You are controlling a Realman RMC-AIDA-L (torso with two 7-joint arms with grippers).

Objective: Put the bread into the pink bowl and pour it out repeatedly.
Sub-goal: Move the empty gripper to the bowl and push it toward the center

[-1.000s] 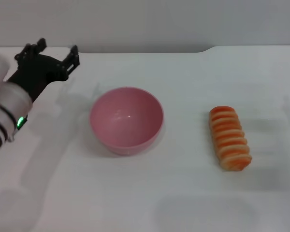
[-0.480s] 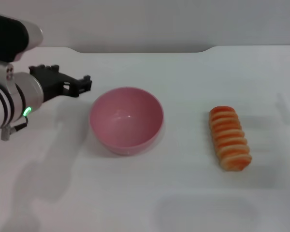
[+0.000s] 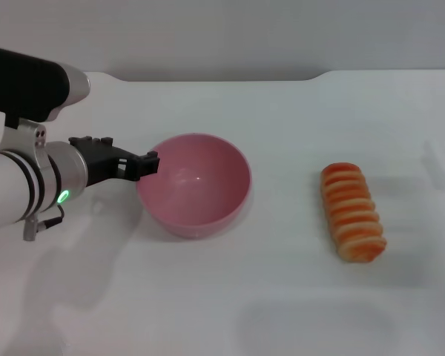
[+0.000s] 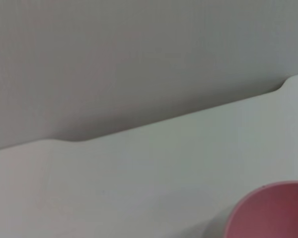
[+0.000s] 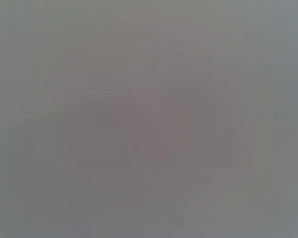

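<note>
The pink bowl [image 3: 195,184] stands upright and empty on the white table, left of centre. Part of its rim also shows in the left wrist view [image 4: 273,213]. The bread [image 3: 352,211] lies on the table to the right of the bowl, ridged orange top up, well apart from it. My left gripper [image 3: 142,160] reaches in from the left and is at the bowl's left rim, with its fingers apart and one fingertip [image 3: 151,157] over the rim. It holds nothing. My right gripper is out of view, and the right wrist view shows only plain grey.
The white table [image 3: 282,297] ends at a grey back wall [image 3: 222,33]. Bare table surface lies between the bowl and the bread and in front of both.
My left arm has swung from the far left back corner toward the bowl, lowering and turning until the gripper reached the bowl's left rim. Bowl and bread have not moved.
</note>
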